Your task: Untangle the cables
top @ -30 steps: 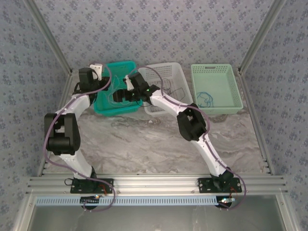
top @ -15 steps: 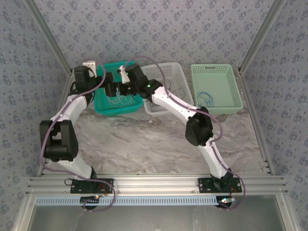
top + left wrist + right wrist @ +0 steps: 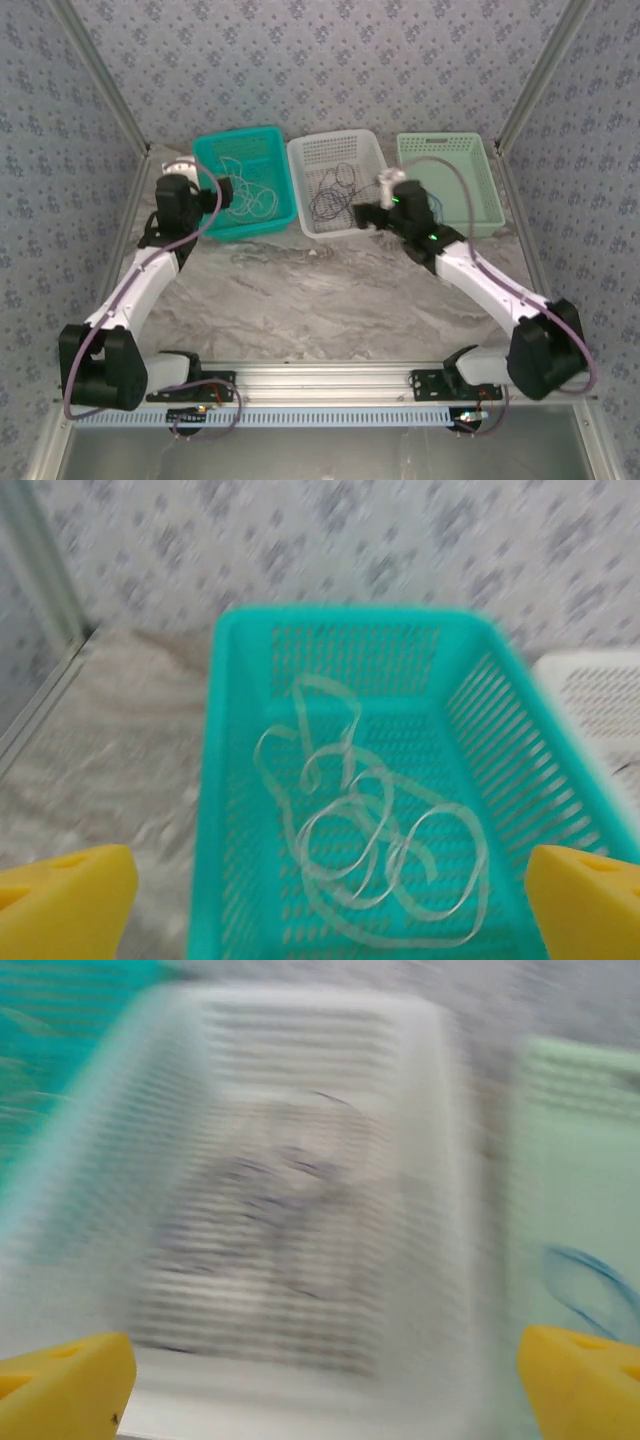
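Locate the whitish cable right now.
The whitish cable lies looped on the floor of the teal basket, leftmost of three in the top view, beside the white basket.

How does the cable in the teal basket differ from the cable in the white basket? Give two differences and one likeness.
Colour: the whitish cable is pale, the black cable dark. Place: the whitish cable lies in the teal basket on the left, the black cable in the white basket in the middle. Shared: both lie in loose loops on a basket floor, and neither is held.
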Controlling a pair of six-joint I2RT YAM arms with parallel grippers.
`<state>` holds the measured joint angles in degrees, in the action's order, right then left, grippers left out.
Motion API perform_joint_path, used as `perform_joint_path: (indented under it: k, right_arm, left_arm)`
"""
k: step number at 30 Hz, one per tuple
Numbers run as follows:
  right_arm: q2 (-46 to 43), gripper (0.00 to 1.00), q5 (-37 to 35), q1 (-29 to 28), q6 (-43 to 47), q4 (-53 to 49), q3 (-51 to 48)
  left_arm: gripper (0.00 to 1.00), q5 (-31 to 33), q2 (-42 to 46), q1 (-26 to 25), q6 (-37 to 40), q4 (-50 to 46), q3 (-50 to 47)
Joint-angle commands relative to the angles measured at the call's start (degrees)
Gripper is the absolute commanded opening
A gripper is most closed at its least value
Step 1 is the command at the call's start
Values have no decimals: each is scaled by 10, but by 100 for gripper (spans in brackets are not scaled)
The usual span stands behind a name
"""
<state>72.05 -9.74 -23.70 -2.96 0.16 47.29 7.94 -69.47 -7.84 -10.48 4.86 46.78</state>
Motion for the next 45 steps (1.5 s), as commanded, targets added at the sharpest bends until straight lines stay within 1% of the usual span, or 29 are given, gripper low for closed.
perform_joint_path:
  k: [1,3,4,5,7,9,12,14,16,17,18,19,21,24,27,29,30,31,32,34,45]
  right_arm:
    - [-60,100,-24,89,75,124,-139]
    - [-83,100,8,152,80,181,-214]
    - [-86,100,28,187,70,229,-252]
    - [-80,100,41,218,53,284,-283]
    - [-51,100,62,254,26,360,-311]
    - [-3,100,38,257,28,398,-302]
    - [52,99,62,264,30,414,-271]
    - [105,99,56,256,32,477,-281]
    - [154,99,51,247,43,544,-287]
    - [150,99,49,240,50,520,-277]
    - [144,98,51,240,49,470,-262]
    - [155,98,59,241,51,492,-262]
    - [149,99,70,247,48,470,-258]
    - [151,100,70,248,48,473,-255]
    - [151,100,74,252,45,463,-251]
    - [151,100,77,253,45,463,-250]
    - [152,100,77,253,44,462,-250]
    - [151,100,77,252,45,463,-250]
    - [151,100,77,253,44,463,-250]
    - [151,100,81,254,44,461,-250]
    - [152,100,82,255,44,461,-249]
  left_arm:
    - [99,55,33,2,20,27,-60]
    - [100,66,34,2,27,51,-93]
    - [99,72,29,1,33,73,-112]
    - [99,73,22,1,43,95,-128]
    - [99,69,7,1,61,131,-152]
    - [99,65,-12,1,74,167,-174]
    - [100,44,-39,1,107,249,-220]
    - [99,34,-60,3,125,321,-253]
    - [99,12,-54,9,133,318,-253]
    - [99,3,-56,15,130,335,-259]
    - [99,-13,-61,22,125,356,-266]
    - [99,-18,-62,28,123,354,-265]
    - [100,-38,-68,42,120,353,-260]
    - [99,-50,-78,58,113,358,-254]
    - [99,-62,-128,72,112,448,-275]
    - [100,-72,-178,81,106,488,-272]
    - [99,-74,-187,83,104,485,-261]
    - [99,-75,-181,84,104,426,-240]
    - [99,-69,-182,85,99,406,-227]
    - [99,-62,-184,95,84,426,-235]
    - [99,-51,-184,88,89,418,-232]
